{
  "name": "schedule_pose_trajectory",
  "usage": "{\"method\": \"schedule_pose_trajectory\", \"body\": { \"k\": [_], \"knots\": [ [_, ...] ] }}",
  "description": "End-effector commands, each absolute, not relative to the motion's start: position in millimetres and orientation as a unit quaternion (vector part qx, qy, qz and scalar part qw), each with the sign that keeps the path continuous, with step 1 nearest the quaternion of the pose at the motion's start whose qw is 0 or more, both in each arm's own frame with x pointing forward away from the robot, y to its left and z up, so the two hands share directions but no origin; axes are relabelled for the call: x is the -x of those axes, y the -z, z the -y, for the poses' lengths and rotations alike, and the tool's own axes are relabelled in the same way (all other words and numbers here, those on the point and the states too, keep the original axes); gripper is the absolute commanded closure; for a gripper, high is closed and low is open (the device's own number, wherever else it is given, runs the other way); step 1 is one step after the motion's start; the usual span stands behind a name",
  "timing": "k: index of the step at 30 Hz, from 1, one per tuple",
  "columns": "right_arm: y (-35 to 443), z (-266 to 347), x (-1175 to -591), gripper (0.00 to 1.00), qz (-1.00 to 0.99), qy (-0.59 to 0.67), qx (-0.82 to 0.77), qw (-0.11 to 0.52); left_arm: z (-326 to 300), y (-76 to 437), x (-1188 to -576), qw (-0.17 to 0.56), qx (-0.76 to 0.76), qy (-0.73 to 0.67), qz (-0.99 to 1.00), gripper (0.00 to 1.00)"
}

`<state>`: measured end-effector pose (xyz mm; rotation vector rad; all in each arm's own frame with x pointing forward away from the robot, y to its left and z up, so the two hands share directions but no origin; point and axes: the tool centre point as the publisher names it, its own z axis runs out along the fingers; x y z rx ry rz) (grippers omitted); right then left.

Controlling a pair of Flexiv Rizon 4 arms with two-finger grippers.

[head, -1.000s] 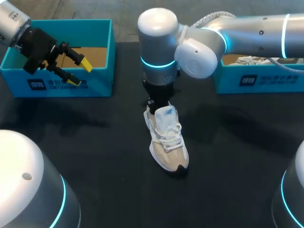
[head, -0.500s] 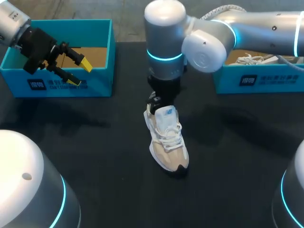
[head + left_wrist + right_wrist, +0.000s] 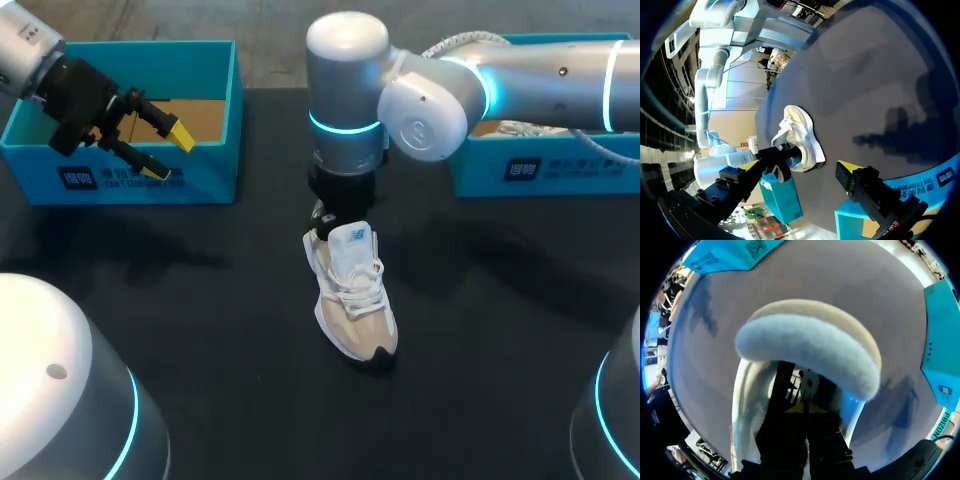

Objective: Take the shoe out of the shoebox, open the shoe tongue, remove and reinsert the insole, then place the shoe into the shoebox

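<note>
Right wrist view has the right gripper (image 3: 805, 408) sunk in the opening of the shoe (image 3: 805, 347), grip impossible to judge, the shoe upright on the table (image 3: 200, 300); any pull should likely go straight up, slowly, lest the shoe tip.

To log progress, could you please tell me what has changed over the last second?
The right arm shifted slightly toward my right above the heel of the shoe. The shoe itself, the left gripper, open at the left shoebox, and that shoebox stayed put.
</note>
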<state>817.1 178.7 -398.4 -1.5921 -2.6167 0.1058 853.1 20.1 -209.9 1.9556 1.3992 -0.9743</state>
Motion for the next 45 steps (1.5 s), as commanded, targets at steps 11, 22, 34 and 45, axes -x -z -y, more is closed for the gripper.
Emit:
{"method": "schedule_pose_trajectory", "body": {
  "k": [11,22,34,45],
  "knots": [
    [344,-184,-812,1.00,0.849,-0.092,0.515,0.067,-20,210,-853,0.270,-0.726,0.360,-0.519,0.00],
    [333,-190,-790,1.00,0.839,-0.107,0.524,0.099,-20,210,-853,0.270,-0.726,0.360,-0.519,0.00],
    [342,-193,-787,0.54,0.835,-0.099,0.531,0.102,-20,210,-853,0.270,-0.726,0.360,-0.519,0.00],
    [341,-194,-786,0.00,0.836,-0.099,0.531,0.099,-20,210,-853,0.270,-0.726,0.360,-0.519,0.00]
  ]
}}
